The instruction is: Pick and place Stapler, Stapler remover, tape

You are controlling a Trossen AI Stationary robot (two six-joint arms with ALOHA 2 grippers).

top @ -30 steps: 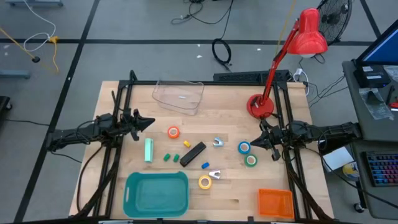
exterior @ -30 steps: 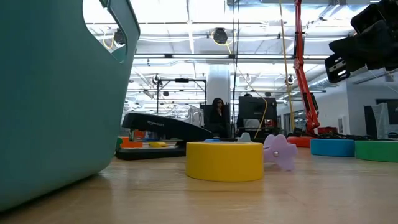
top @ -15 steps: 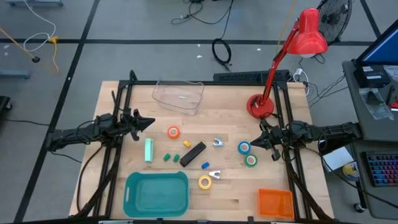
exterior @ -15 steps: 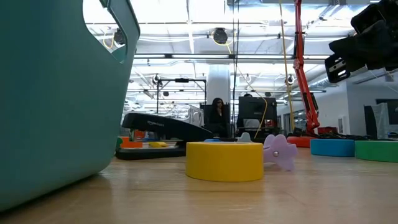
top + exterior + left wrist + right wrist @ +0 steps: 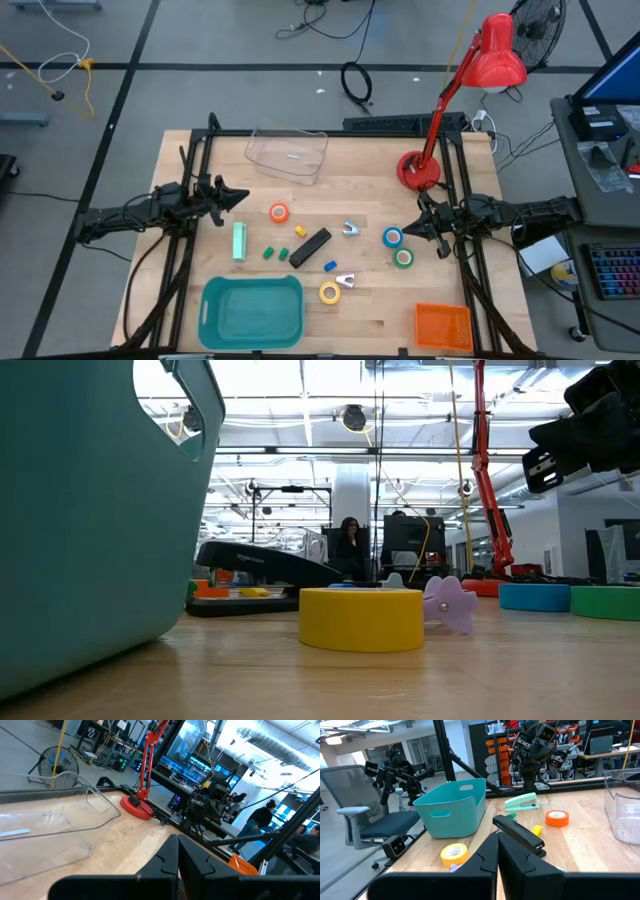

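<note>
Both arms idle above the table edges: left gripper [image 5: 240, 195] clenched on nothing over the left side, right gripper [image 5: 413, 227] clenched empty just beside the blue tape [image 5: 392, 237] and green tape [image 5: 403, 258]. Black stapler [image 5: 310, 247] lies mid-table, mint stapler [image 5: 239, 241] to its left, orange tape [image 5: 279, 212] above them. Yellow tape [image 5: 330, 292] touches one staple remover [image 5: 345, 281] near the teal bin [image 5: 252, 311]; the other remover [image 5: 350, 229] sits right of the black stapler.

Black stapler [image 5: 310, 246] — flat, mid-table
</note>
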